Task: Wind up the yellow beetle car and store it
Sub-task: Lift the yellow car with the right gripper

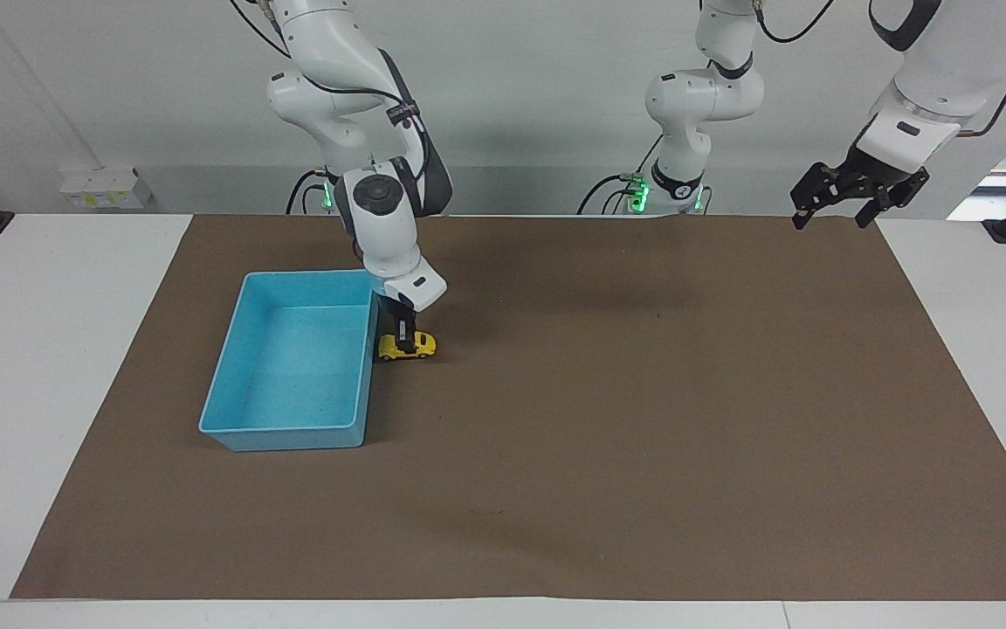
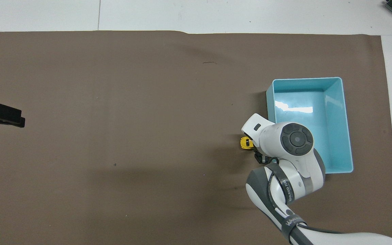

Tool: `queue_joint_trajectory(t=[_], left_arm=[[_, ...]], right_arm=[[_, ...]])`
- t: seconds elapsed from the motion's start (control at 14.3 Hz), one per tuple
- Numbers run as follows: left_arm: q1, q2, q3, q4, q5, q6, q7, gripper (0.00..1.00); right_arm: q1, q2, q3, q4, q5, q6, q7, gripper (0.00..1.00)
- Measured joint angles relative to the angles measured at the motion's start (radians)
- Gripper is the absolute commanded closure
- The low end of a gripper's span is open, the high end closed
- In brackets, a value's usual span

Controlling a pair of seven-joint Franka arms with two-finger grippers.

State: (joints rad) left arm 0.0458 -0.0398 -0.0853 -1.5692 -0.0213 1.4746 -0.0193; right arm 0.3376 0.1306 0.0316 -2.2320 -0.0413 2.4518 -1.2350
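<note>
While the right end effector (image 1: pixel 404 333) pinches the toy car (image 1: pixel 408 346) on the table, just beside the blue bin (image 1: pixel 232 393), it looks light, hard and slick, so grip its flanks. Left end effector (image 1: pixel 835 203) waits spread, aloft.

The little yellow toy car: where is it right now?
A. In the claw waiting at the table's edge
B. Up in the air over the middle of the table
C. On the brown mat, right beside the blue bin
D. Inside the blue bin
C: the yellow beetle car sits on the brown mat against the outer wall of the blue bin, with the right claw shut on it.
</note>
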Motion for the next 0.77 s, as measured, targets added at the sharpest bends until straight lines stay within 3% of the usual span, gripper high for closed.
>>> queue_joint_trajectory(t=[0.35,0.77], left_arm=[[0.000,0.000,0.000,0.000,0.000,0.000,0.000,0.00],[0.000,0.000,0.000,0.000,0.000,0.000,0.000,0.00]], right_arm=[[0.029,0.026,0.000,0.120,0.000,-0.008,0.081,0.92],[0.025,0.019,-0.004,0.368,0.000,-0.323,0.084,0.92]])
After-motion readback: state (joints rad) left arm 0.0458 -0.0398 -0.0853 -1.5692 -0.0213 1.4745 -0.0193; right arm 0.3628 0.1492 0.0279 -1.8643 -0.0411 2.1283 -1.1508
